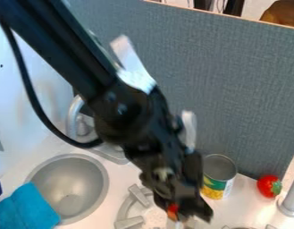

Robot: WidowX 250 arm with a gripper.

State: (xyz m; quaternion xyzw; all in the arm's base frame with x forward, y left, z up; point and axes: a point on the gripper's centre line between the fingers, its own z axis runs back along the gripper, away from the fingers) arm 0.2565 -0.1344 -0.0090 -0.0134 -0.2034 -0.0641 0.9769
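Fixed cam looks dn aslant, nr counter (pixel 247 202).

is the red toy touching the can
No, a strip of white counter shows between the can and the red toy.

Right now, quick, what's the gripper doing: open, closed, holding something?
Black robot gripper: over the grey metal stove burner, small orange-red thing at its tip; open, closed or holding can't be told.

No legible lettering on the tin can (pixel 215 185) or elsewhere
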